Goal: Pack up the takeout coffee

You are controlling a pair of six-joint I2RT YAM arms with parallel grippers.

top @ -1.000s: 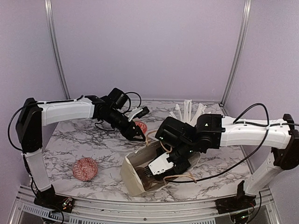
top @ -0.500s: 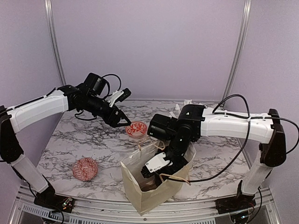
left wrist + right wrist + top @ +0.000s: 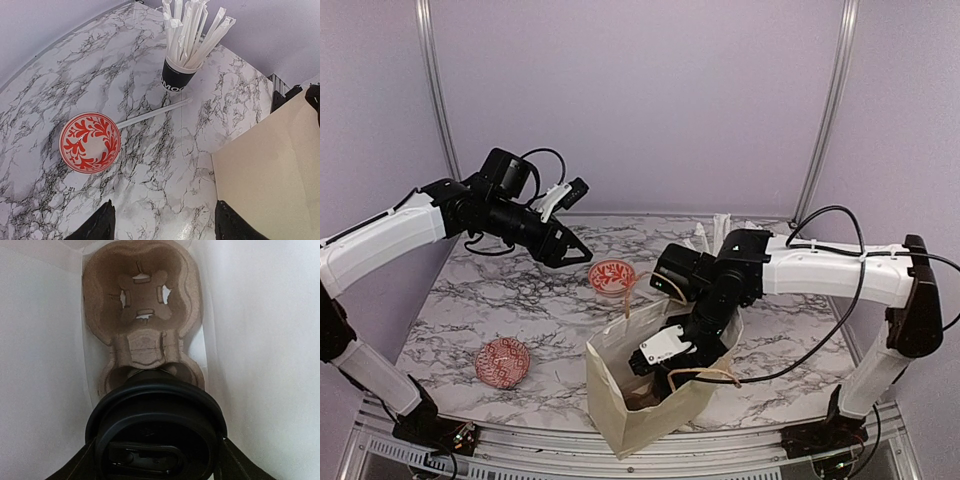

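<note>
The takeout coffee (image 3: 156, 435), a black cup with its black lid on, is inside the upright paper bag (image 3: 620, 415). It stands over the near socket of a brown cardboard cup carrier (image 3: 142, 295) on the bag's floor. My right gripper (image 3: 157, 462) reaches down into the bag (image 3: 655, 362), its fingers (image 3: 82, 462) closed on either side of the lid. In the top view the cup is hidden by the bag and the arm. My left gripper (image 3: 575, 245) hangs open and empty above the table, left of the bag; its wrist view (image 3: 162, 227) shows bare marble between the fingertips.
A red-and-white bowl (image 3: 90, 142) sits behind the bag (image 3: 611, 276); a second one (image 3: 502, 361) is at the front left. A black cup full of white wrapped straws (image 3: 177, 77) stands at the back, with one loose straw (image 3: 155, 112) lying by it. The bag's wall (image 3: 272, 175) is at the right.
My left arm has lifted and drawn back to the left, away from the bag. The bag has gone from lying tilted to standing upright, with my right gripper still inside it.
</note>
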